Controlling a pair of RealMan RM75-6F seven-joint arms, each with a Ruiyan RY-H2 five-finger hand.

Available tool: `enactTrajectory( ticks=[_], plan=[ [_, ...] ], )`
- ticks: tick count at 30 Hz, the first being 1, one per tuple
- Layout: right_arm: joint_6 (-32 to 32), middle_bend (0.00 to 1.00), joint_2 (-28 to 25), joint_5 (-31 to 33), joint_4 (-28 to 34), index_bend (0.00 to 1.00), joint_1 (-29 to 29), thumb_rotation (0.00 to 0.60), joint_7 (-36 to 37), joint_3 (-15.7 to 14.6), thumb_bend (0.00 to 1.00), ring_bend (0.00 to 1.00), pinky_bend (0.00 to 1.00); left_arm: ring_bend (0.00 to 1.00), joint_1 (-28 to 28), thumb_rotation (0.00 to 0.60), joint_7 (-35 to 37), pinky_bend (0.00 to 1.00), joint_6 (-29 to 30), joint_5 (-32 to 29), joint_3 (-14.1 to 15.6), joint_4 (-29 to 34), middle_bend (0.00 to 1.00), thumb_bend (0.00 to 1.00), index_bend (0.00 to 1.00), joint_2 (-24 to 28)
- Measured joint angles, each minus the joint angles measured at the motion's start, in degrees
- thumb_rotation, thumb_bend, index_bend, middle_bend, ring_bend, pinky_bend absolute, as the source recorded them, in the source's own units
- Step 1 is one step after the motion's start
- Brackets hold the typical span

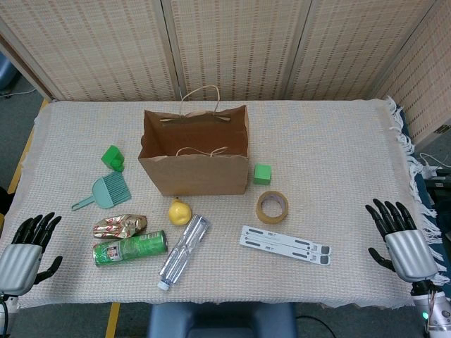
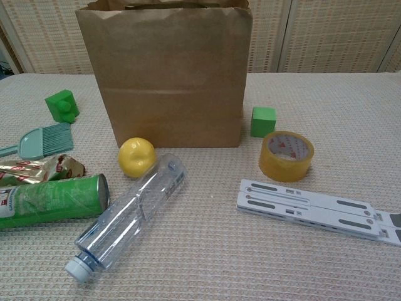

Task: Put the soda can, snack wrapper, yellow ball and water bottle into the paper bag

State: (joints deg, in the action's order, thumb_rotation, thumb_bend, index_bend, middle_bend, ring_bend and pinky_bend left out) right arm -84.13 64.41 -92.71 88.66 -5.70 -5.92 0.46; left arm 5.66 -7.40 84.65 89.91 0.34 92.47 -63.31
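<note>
Head view: our left hand [image 1: 25, 255] and right hand [image 1: 403, 243] hover spread and unladen above the table's [image 1: 338, 155] near corners; paper bag [image 1: 195, 156] upright, open. Chest view: soda can [image 2: 50, 200], snack wrapper [image 2: 37, 168], yellow ball [image 2: 136, 157], water bottle [image 2: 128, 219] lying before the bag.

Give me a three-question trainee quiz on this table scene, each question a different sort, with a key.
1. True or false: the yellow ball is already inside the paper bag.
2. Which lies nearest the left hand? A) soda can B) tape roll C) green cube
3. Fill in: the water bottle lies on its ____.

Key: 1 false, it rests on the table in front of the bag; 2 A; 3 side.
</note>
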Motion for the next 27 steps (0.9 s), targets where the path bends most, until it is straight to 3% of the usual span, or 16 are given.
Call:
enactTrajectory(
  ticks=[19,27],
  plan=[
    [-0.6,0.0,-0.2,0.3,0.6,0.0,0.2,0.6,1.5,0.0,0.13,0.0,0.0,0.0,0.2,0.6,-2.0,0.07,-2.2,-0.6,1.1,1.8,0.0,0.34,0.0,0.1],
    [-2.4,0.0,0.8,-0.9,-0.7,0.0,0.4,0.6,2.4,0.1,0.13,0.0,0.0,0.0,0.8,0.6,-5.7,0.1,-5.9,-2.2,1.9,3.7,0.0,0.34,0.0,-0.2]
  ],
)
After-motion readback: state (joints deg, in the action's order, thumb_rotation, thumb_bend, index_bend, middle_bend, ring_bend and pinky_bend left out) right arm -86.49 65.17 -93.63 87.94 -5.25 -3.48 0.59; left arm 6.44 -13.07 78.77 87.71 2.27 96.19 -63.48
